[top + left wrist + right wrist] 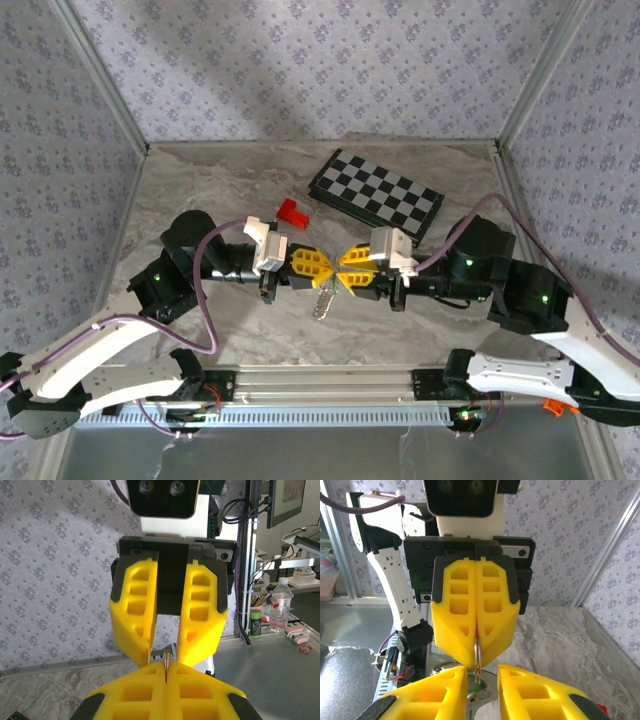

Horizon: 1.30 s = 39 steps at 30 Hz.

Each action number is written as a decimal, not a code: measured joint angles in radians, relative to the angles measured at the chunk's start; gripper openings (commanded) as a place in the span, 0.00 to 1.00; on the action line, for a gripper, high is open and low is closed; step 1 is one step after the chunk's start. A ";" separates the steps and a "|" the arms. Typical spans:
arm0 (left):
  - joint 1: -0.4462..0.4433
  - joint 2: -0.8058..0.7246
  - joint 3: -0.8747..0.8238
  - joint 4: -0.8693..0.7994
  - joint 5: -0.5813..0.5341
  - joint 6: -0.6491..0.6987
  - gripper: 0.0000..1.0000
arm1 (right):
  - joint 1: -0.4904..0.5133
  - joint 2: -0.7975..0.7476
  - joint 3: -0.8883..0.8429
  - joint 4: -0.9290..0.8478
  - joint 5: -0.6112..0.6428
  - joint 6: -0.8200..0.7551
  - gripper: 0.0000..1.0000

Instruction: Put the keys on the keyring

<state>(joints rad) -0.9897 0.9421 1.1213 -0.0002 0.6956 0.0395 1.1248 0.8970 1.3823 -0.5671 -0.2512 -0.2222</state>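
Over the middle of the table my two grippers meet tip to tip. My left gripper (325, 268) (166, 672) is shut on the thin metal keyring (166, 660) (478, 652), pinching its edge between the yellow pads. From the ring a green-headed key (476, 686) and silvery keys (323, 302) hang down toward the table. My right gripper (342, 272) (482, 672) is open. Its fingers (200, 620) stand on either side of the ring with a gap, not touching it.
A black-and-grey chessboard (375, 195) lies at the back right of the marble table (200, 190). A red block (292, 212) sits just behind my left gripper. Patterned walls close in three sides, and a metal rail (320, 380) runs along the near edge.
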 measured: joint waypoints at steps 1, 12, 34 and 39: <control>0.000 0.000 0.000 0.000 0.000 0.000 0.00 | 0.000 0.005 -0.001 0.000 -0.004 0.002 0.26; -0.001 -0.006 -0.006 0.002 0.000 0.000 0.00 | 0.000 0.000 -0.025 0.016 -0.018 0.019 0.18; -0.001 -0.015 -0.018 0.029 -0.008 -0.008 0.00 | 0.000 -0.068 -0.178 0.124 0.004 0.085 0.37; -0.001 -0.019 -0.022 0.029 -0.013 -0.008 0.00 | 0.000 -0.071 -0.232 0.174 0.000 0.111 0.37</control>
<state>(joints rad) -0.9905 0.9230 1.0992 0.0288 0.6827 0.0311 1.1248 0.8261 1.1503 -0.3935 -0.2508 -0.1108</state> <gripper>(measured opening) 0.045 0.373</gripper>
